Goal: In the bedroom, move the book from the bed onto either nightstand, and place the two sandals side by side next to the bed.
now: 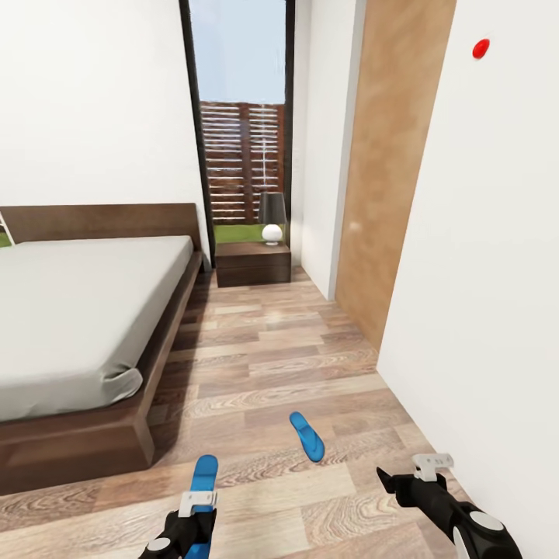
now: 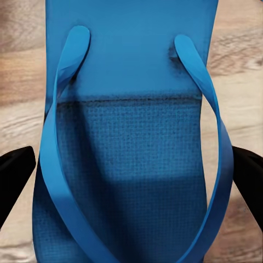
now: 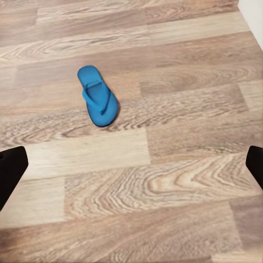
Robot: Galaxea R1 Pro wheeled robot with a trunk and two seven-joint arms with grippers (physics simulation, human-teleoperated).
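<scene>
One blue sandal sits between the fingers of my left gripper, which is shut on its two long sides low at the front. In the left wrist view the sandal shows strap side up, with a black finger against each edge. The other sandal lies flat on the plank floor just ahead, to the right of the bed. My right gripper hovers open above the floor, with that sandal ahead of it. A nightstand stands by the headboard. The book is out of view.
A lamp stands on the nightstand in front of the tall window. A white wall and a wooden door panel close off the right side. A strip of plank floor runs between bed and wall.
</scene>
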